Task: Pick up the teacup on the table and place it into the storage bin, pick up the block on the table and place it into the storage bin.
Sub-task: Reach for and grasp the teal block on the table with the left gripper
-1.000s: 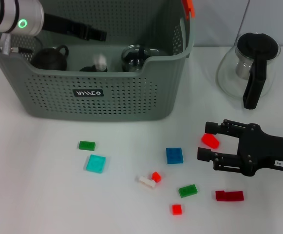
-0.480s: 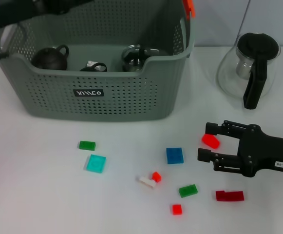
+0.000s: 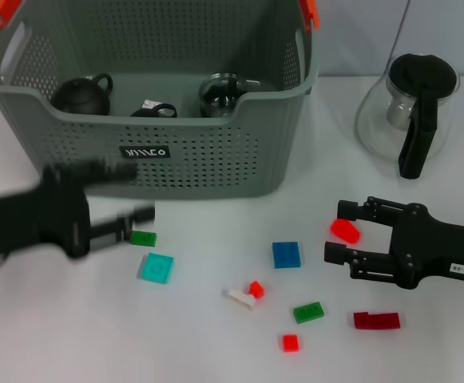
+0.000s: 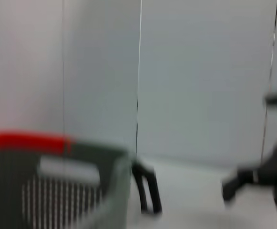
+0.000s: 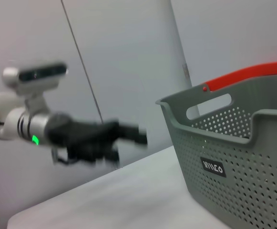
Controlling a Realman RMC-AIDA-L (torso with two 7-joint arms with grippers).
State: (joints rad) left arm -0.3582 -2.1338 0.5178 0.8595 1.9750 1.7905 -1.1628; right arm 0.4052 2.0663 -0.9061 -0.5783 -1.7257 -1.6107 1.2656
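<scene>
Teacups sit inside the large grey perforated plastic storage bin (image 3: 148,104) at 11 o'clock — blocks remain. Left hand (image 3: 128,199), jaws parted, hovers beside the small green block (image 3: 142,238); closing on it looks next. Right hand (image 3: 339,233) idles, wide, at 3 o'clock above the white tabletop (image 3: 216,351).

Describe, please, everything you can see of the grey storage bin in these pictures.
The storage bin is a large grey plastic basket with perforated walls, cut-out handles capped in orange and a small black label with white letters on its front. It stands upright on the white table, toward the robot's left. Inside it hold a dark teapot, a small dark cup and a glass vessel with a metal rim. Neither gripper touches it.
</scene>
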